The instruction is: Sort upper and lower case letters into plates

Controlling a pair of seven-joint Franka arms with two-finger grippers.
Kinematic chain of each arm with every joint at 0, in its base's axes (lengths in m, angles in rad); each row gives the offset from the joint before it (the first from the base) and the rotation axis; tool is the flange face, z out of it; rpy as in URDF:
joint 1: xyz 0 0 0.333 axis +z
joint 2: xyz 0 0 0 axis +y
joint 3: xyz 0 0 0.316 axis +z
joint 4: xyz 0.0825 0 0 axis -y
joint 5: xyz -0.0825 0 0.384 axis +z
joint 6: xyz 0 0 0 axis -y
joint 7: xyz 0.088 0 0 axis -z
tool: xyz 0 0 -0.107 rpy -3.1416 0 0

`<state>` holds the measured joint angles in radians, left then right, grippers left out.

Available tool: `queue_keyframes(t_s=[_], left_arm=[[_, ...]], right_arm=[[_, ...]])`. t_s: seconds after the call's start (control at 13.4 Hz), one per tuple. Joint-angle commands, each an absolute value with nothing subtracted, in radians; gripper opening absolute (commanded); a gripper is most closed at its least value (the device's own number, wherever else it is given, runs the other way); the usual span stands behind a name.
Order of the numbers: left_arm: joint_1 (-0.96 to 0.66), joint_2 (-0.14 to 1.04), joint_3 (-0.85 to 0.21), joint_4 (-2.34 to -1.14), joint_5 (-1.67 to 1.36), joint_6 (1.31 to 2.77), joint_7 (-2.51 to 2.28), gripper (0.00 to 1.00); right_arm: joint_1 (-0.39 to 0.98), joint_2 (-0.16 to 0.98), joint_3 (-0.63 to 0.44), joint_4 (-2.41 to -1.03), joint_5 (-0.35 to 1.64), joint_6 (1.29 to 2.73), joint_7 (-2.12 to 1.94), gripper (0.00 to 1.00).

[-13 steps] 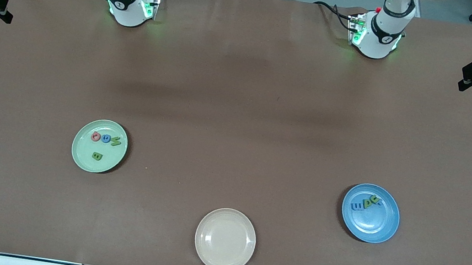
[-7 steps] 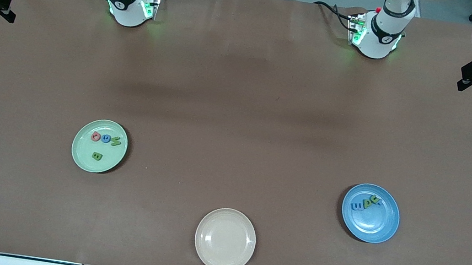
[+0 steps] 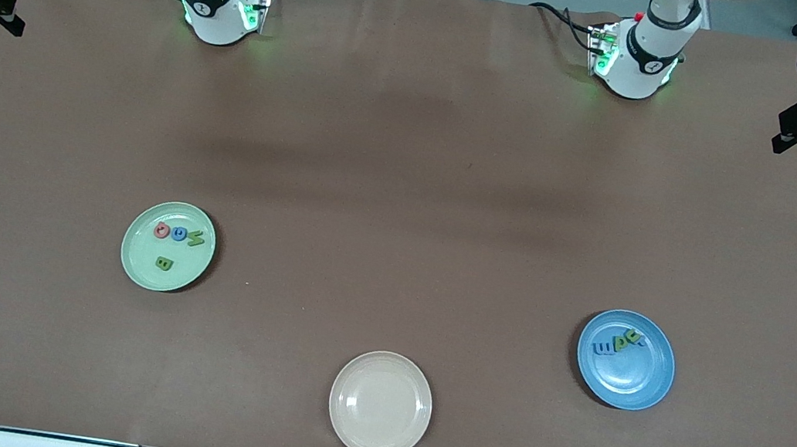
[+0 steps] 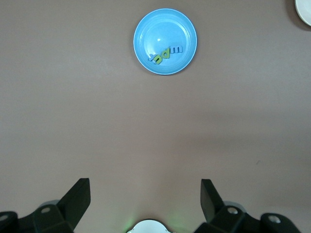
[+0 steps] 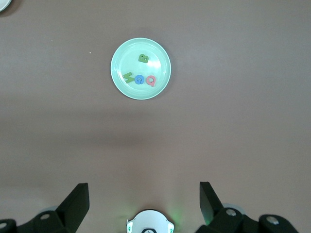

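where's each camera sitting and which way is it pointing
Front view: high across the table, facing both arm bases; green plate, blue plate and cream plate show.
Left wrist view: looks down past the open left gripper at the blue plate, shared with the front view.
Right wrist view: looks down past the open right gripper at the green plate, likewise shared.

Four letters (image 3: 176,240) in green plate (image 3: 137,266); rest (image 3: 618,342) in blue plate (image 3: 637,384).
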<state>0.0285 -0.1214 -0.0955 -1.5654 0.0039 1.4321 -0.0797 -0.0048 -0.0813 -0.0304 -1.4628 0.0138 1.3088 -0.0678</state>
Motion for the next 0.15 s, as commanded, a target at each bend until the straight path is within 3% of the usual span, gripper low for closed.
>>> queue_keyframes(t_s=[0.0, 0.07], left_arm=[[0.031, -0.129, -0.100, -1.563, 0.009, 1.425, -0.064, 1.00], [0.031, -0.129, -0.100, -1.563, 0.009, 1.425, -0.064, 1.00]], right_arm=[[-0.003, -0.094, -0.031, -1.465, 0.018, 1.299, -0.048, 1.00], [-0.003, -0.094, -0.032, -1.465, 0.034, 1.299, -0.049, 1.00]])
